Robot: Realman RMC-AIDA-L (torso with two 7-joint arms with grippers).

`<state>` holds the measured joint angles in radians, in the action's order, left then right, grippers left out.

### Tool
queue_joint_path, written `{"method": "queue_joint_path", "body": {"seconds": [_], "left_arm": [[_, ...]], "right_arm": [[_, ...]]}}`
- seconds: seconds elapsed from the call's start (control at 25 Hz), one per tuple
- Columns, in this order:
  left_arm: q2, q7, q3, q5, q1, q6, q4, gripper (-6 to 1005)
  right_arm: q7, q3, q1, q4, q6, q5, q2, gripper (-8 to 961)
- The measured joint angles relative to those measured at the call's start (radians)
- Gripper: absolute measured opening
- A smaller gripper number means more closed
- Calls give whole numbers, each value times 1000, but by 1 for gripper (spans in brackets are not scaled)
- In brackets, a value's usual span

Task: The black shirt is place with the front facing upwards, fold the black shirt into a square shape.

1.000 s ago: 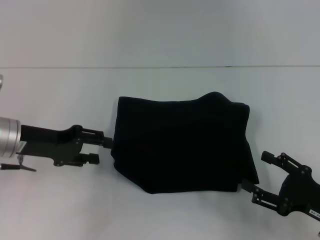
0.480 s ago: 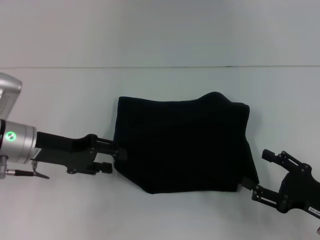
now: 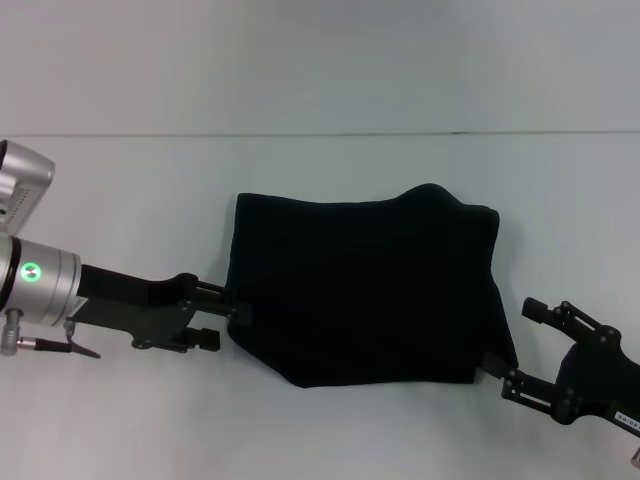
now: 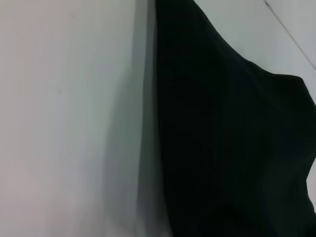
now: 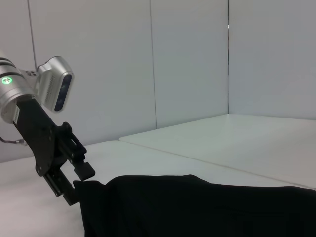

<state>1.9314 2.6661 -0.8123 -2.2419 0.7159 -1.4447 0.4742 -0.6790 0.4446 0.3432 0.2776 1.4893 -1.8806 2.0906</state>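
Observation:
The black shirt [image 3: 360, 290] lies folded into a rough rectangle in the middle of the white table, with no lettering showing. My left gripper [image 3: 224, 322] is at the shirt's lower left edge, open; its upper finger touches the cloth edge and the lower finger stays just off it. The right wrist view shows that left gripper [image 5: 80, 181] against the corner of the black shirt [image 5: 197, 207]. My right gripper [image 3: 518, 345] is open beside the shirt's lower right corner, one finger close to the hem. In the left wrist view the black shirt [image 4: 232, 138] fills one side.
The white table [image 3: 320, 180] runs back to a pale wall, with a thin seam across the tabletop. Bare tabletop [image 4: 64, 123] lies beside the shirt in the left wrist view. Nothing else stands on the table.
My left gripper has moved right and slightly down, up to the shirt's left edge. The right gripper and the shirt have hardly moved.

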Motion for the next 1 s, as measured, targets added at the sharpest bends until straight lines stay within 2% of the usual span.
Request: {"method": "queue_joint_path", "body": {"seconds": [0.72,1.0], "left_arm": [[10,-23,-28,-36,22,35,9,637],[15,-23,-30,-37,23,40,4,318]], "right_arm": [[-6,-1,1,0,-3,0,0,915],[-7,-1,0,-3,-3,0,0,914]]}}
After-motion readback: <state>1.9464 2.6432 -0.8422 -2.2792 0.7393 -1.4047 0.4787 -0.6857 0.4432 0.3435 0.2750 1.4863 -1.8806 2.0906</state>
